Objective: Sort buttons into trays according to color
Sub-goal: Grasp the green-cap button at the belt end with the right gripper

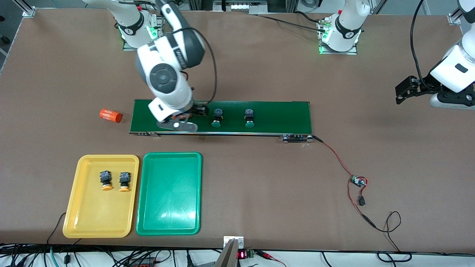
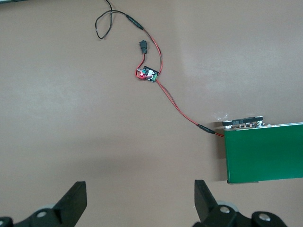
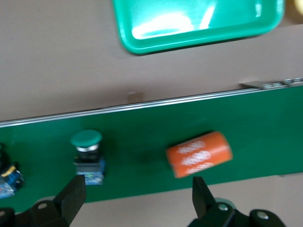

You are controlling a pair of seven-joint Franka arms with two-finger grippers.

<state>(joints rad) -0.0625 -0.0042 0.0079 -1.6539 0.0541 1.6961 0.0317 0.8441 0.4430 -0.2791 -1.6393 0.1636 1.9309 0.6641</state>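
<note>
Right wrist view: the right gripper (image 3: 135, 198) is held wide open and empty over the belt (image 3: 142, 137); between its fingers (image 3: 71, 196) lie a green button (image 3: 87, 151) and an orange cylinder (image 3: 199, 153). Centring on the button is judged necessary next. The left gripper (image 2: 137, 201) waits, open, empty.

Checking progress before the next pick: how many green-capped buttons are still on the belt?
2: one green-capped button beside the right gripper, the other farther toward the left arm's end of the conveyor belt. None seems hidden.

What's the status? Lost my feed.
Both grippers open: right gripper over belt, left gripper waiting. Two green buttons unsorted. Orange cylinder under right.
</note>
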